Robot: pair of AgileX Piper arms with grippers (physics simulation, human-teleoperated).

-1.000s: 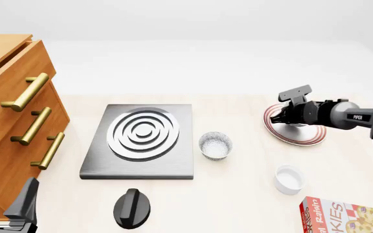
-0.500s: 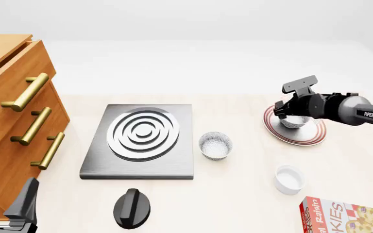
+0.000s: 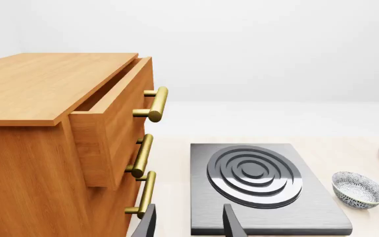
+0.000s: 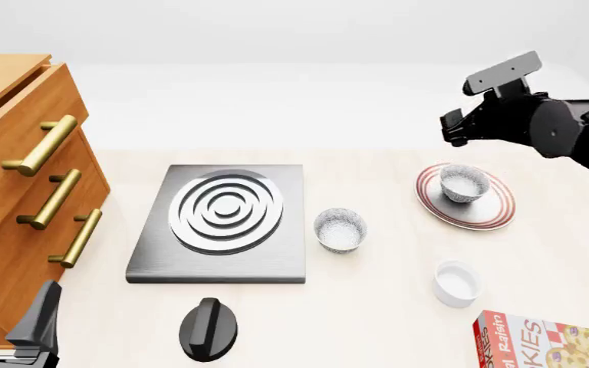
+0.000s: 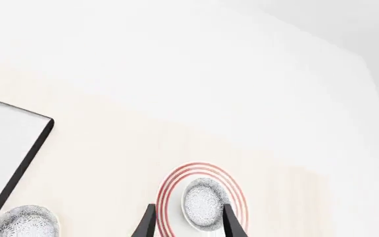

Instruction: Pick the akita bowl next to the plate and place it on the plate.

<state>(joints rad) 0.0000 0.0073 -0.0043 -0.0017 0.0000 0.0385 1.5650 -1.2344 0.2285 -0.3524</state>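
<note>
One akita bowl (image 4: pixel 462 182), speckled grey outside and whitish inside, sits upright on the plate (image 4: pixel 494 215), a white plate with red-pink rings. My right gripper (image 4: pixel 457 127) hangs open well above the plate's far side, holding nothing. In the right wrist view its dark fingers (image 5: pixel 231 220) frame the akita bowl (image 5: pixel 204 201) on the plate (image 5: pixel 166 197) far below. A look-alike bowl (image 4: pixel 340 229) stands on the table between the stove and the plate. My left gripper (image 4: pixel 8 308) rests open at the near left corner.
A grey stove plate with a ringed burner (image 4: pixel 225 208) lies mid-table, with a black knob (image 4: pixel 208 328) in front of it. A wooden drawer cabinet (image 4: pixel 24 184) fills the left. A white ramekin (image 4: pixel 456 283) and a cookie box (image 4: pixel 545 343) sit near right.
My right gripper has let go of the akita bowl on the plate and risen up and back. The bowl stays on the plate. The left arm has not moved.
</note>
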